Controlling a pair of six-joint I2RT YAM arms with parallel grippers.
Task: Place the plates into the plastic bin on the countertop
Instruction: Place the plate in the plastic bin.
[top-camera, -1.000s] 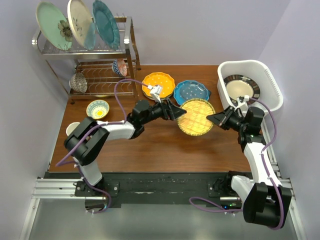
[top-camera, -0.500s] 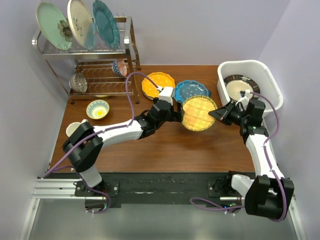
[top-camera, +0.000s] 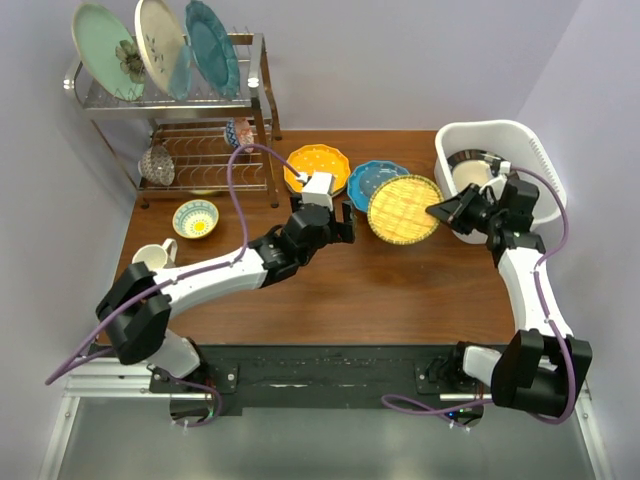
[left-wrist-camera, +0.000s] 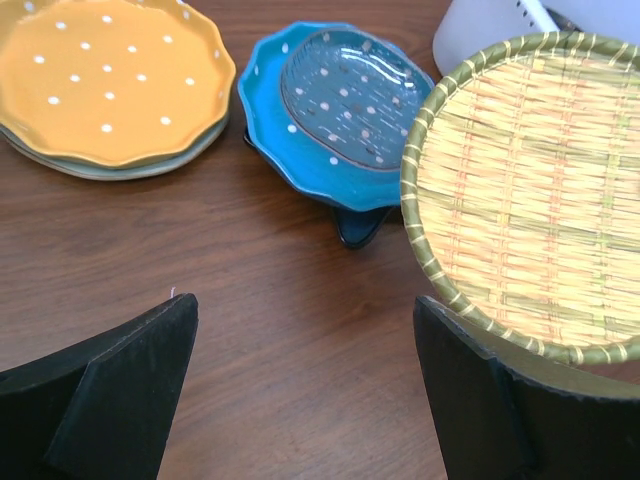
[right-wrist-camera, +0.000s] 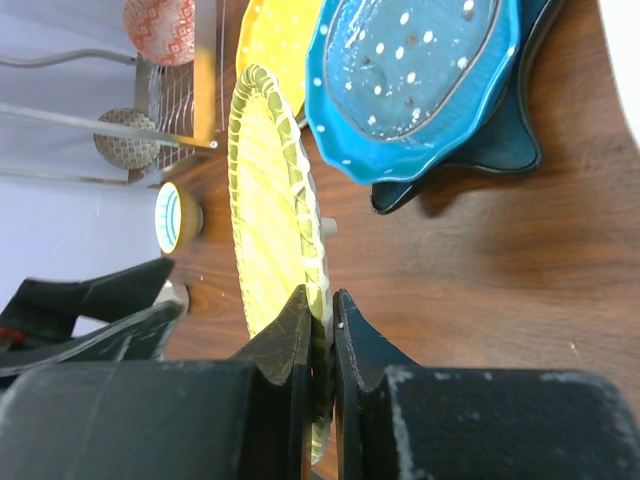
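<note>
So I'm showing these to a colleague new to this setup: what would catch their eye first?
Most striking is the yellow gridded plate, pinched at its rim by the right gripper and held up next to the white plastic bin at the right. Then the left gripper, jaws wide open, near the blue dotted plate at mid-table, and three large upright plates on the wire rack at far left.

Yellow gridded plate (top-camera: 404, 209); blue white-dotted star plate (left-wrist-camera: 340, 110).
</note>
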